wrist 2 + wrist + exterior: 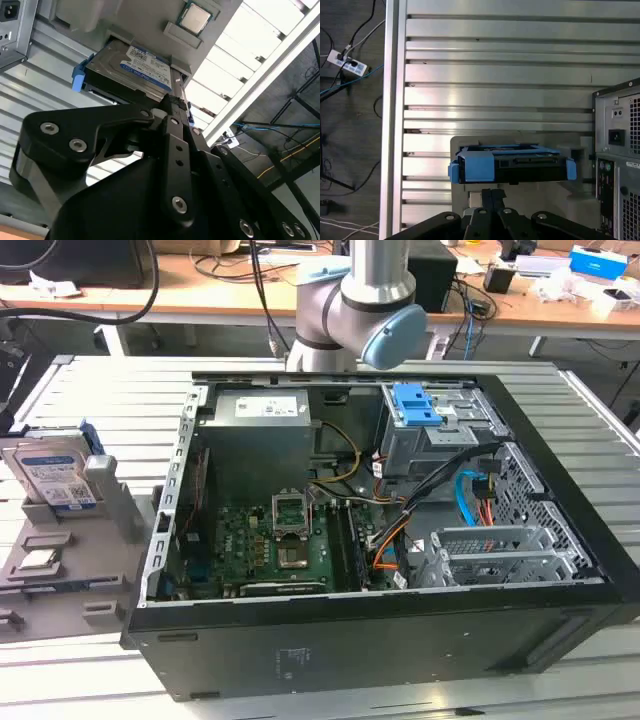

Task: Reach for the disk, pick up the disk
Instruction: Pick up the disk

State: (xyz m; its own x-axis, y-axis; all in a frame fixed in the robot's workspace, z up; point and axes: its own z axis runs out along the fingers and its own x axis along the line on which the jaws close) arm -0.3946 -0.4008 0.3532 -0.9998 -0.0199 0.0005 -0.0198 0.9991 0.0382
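The disk (55, 475) stands on edge, leaning in a slot of the grey holder (115, 560) at the exterior view's left. Its label faces out and its upper edge is free, probably so it can be grasped. A small square chip (38, 560) lies in a recess of the same holder. Your gripper (487, 196) points at the disk, apparently just short of it, with fingers together and holding nothing. Beside the holder, the open computer case (400, 640) contains a motherboard (270, 540) and a drive cage (450, 440).

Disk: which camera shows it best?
The second wrist view: the disk shows its labelled face and one blue rail up close. The first wrist view has it edge-on; the exterior view has it propped in a grey holder at that view's left.
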